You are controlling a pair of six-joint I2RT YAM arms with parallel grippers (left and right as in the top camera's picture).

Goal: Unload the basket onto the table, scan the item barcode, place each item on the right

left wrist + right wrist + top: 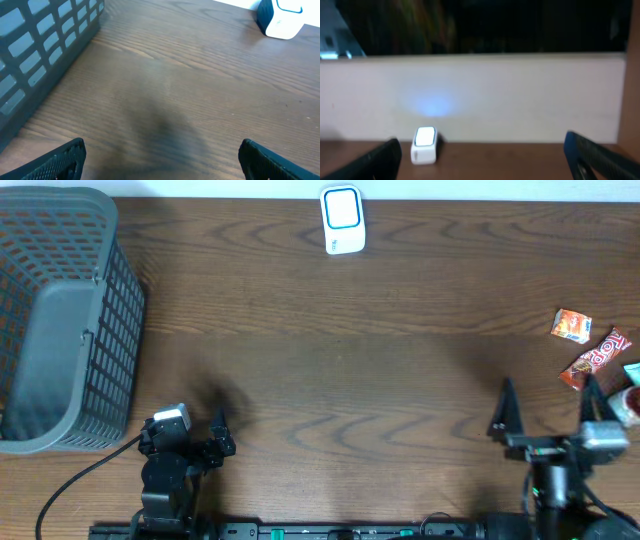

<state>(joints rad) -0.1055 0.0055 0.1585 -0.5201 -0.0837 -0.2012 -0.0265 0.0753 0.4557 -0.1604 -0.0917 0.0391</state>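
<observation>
- One grey plastic basket [60, 320] with lattice walls sits at 9 to 10 o'clock on the table, seen from above.
- One small white scanner [342, 220] with a blue-rimmed face stands upright at 12 o'clock, at the far edge of the table.
- Two snack items lie at 3 o'clock near the right edge: an orange packet [571, 326] and, just below it, a red bar wrapper [597, 358]. They are close together, well apart from the scanner, and no gripper touches them.
- Two more things are cut off by the right edge: a teal thing [633, 372] and a red-and-white thing [630, 404]. What they are cannot be told.
- There are two robot arms, one at 7 o'clock and one at 5 o'clock.
- The left gripper [161, 155] has its fingers spread wide. It holds nothing, with bare table between the tips and the basket wall at its 10 o'clock.
- The right gripper [550, 405] is also spread wide and empty. It points toward 12 o'clock, and the red bar wrapper is at its 2 o'clock.
- One black cable [80, 480] trails from the left arm toward 8 o'clock.
- The table [400, 380] is dark brown wood with a wavy grain.
- A pale wall [520, 95] rises behind the scanner, with a soft blue-white glow on it above the scanner's lit face and a dark area higher up.
</observation>
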